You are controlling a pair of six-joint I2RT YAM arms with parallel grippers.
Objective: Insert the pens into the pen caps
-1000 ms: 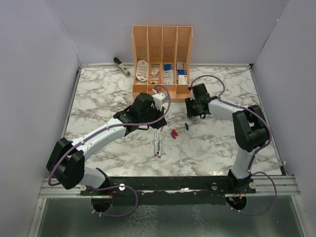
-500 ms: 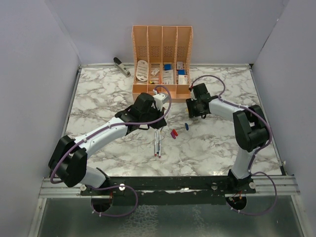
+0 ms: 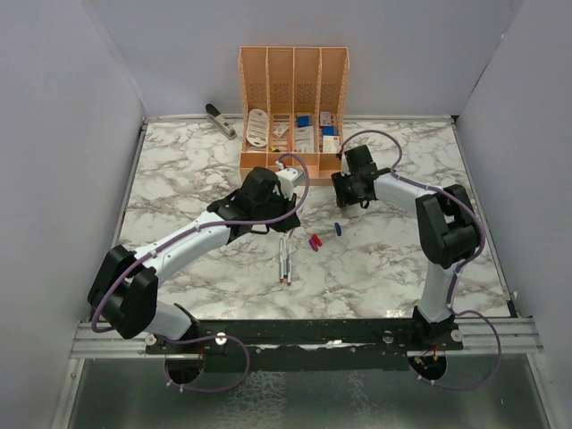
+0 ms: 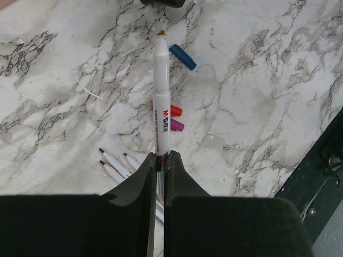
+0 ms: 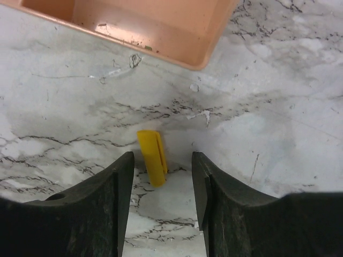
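The left gripper [image 4: 159, 158] has its fingers clenched on the barrel of a white pen [image 4: 161, 101]. The pen runs straight out past the fingertips, uncapped, with a small brownish-yellow tip at the far end. Just short of that tip and slightly to its right, a blue cap [image 4: 183, 57] lies on the marble table [image 4: 268, 107]. Beside the held barrel on the same side are a red cap [image 4: 176, 111] and a purple cap [image 4: 177, 125], lying next to each other. On the other side of the fingertips, loose pens [image 4: 113, 165] lie flat; three tips can be counted, one dark red.

The right gripper [image 5: 162, 156] has its fingers spread and holds nothing. A yellow cap [image 5: 151, 157] lies on the marble between them, touching neither and closer to one finger than the other. Beyond the fingertips is the corner of the peach organiser [image 5: 161, 27].

In the top view, both grippers sit just in front of the organiser. A stapler [image 3: 220, 120] lies beyond the left gripper, beside the organiser.
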